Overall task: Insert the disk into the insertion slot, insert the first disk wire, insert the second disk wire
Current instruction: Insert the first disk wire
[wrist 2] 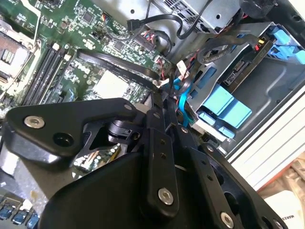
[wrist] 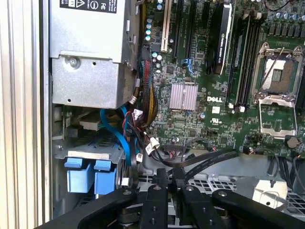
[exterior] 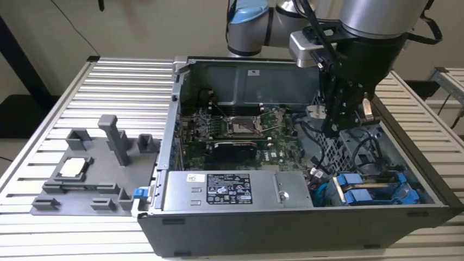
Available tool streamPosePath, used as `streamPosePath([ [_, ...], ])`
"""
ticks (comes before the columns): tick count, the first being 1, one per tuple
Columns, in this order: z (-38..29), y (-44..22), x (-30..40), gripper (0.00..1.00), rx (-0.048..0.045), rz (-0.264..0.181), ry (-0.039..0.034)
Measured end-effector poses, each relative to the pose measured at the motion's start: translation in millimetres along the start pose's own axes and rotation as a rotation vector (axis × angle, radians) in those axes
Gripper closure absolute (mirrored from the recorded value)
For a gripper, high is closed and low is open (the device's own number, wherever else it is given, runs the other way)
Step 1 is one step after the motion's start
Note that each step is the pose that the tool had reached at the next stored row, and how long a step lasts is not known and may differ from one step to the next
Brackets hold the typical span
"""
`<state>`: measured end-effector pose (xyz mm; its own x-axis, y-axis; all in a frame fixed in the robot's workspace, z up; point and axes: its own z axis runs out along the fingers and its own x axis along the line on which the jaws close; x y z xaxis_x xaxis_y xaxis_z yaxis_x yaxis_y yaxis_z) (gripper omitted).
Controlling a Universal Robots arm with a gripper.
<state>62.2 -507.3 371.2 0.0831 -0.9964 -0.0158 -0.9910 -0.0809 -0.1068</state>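
Note:
The open computer case [exterior: 290,228] lies on the table, and my gripper [exterior: 337,128] reaches into its right half. In both wrist views the black fingers [wrist: 162,183] stand close together on the end of a flat black wire [wrist: 209,160], which curves over the green board [wrist 2: 119,67] to the fingertips [wrist 2: 159,102]. Below the gripper, the grey drive cage with the insertion slot [wrist: 90,153] holds two blue-fronted units side by side [exterior: 359,193]. I cannot tell which one is the disk. A light blue cable [wrist: 121,138] runs past the cage.
The grey power supply box [exterior: 232,190] fills the case's front, with the motherboard [exterior: 239,130] behind it. Loose cable bundles [wrist: 143,95] hang between them. At the exterior view's left, a grey fixture [exterior: 94,168] stands on the ribbed table.

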Motion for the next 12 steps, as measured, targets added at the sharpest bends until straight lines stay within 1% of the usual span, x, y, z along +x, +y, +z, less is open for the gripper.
streamPosePath([
  [1, 0.0, 0.0, 0.0, 0.83, 0.0, 0.0, 0.0],
  [2, -0.1, -0.1, -1.2, 0.83, -0.0005, -0.001, 0.0038],
  [3, 0.2, -0.2, -4.1, 0.83, -0.0017, -0.002, 0.0189],
  [5, 0.8, -0.8, -10.8, 0.83, -0.0047, -0.006, 0.0548],
  [6, 0.9, -1.1, -14.1, 0.83, -0.0056, -0.007, 0.0651],
  [7, 0.8, -1.3, -15.8, 0.83, -0.006, -0.008, 0.068],
  [12, 0.9, -1.3, -16.8, 0.84, -0.0059, -0.007, 0.0684],
])
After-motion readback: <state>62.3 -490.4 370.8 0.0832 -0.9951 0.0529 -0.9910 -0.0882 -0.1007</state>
